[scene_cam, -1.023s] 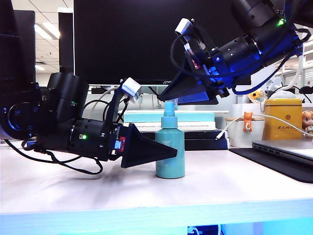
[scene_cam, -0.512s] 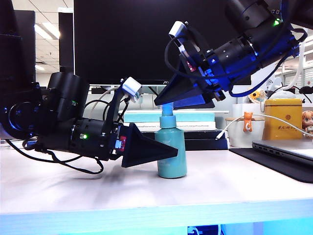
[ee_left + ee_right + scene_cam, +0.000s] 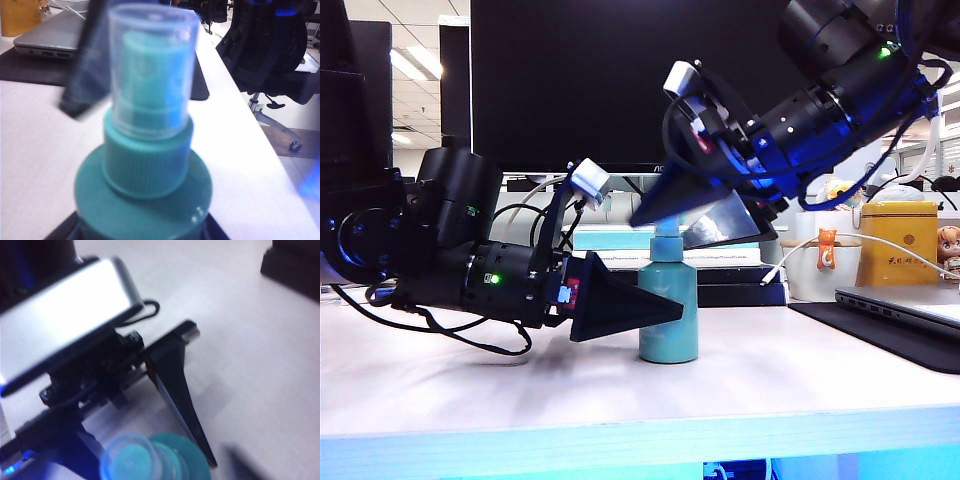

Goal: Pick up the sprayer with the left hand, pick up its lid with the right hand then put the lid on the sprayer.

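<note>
Pale wood-grain table (image 3: 800, 380) carries everything. Behind it, a big black monitor (image 3: 570, 80); to the right, a closed grey laptop (image 3: 900, 305) on a dark mat (image 3: 880, 335), a yellow tin (image 3: 898, 240) and a white container (image 3: 820, 265).

Left arm, black and bulky, lies low and roughly level over the left half of the table. The left gripper (image 3: 665, 310) is clamped around the body of the sprayer (image 3: 668, 305), a small teal cylindrical plastic bottle standing upright at table centre, base on the surface. One black finger (image 3: 177, 390) runs alongside the bottle shoulder in the right wrist view.

Right arm comes down from upper right, angled toward the bottle top. The right gripper (image 3: 670, 215) has its jaws spread; the two black wedge fingers sit one on each side of the nozzle area. I can't tell whether either finger touches anything. One of them shows as a blurred dark bar (image 3: 87, 60) beside the cap in the left wrist view.

The lid (image 3: 150, 70), a small clear, faintly bluish plastic cylindrical cap, sits over the teal spray nozzle, its lower rim down against the ribbed teal collar (image 3: 147, 157). It reads upright and coaxial with the bottle. From above it shows as a bluish ring (image 3: 127, 460) on the bottle shoulder.
</note>
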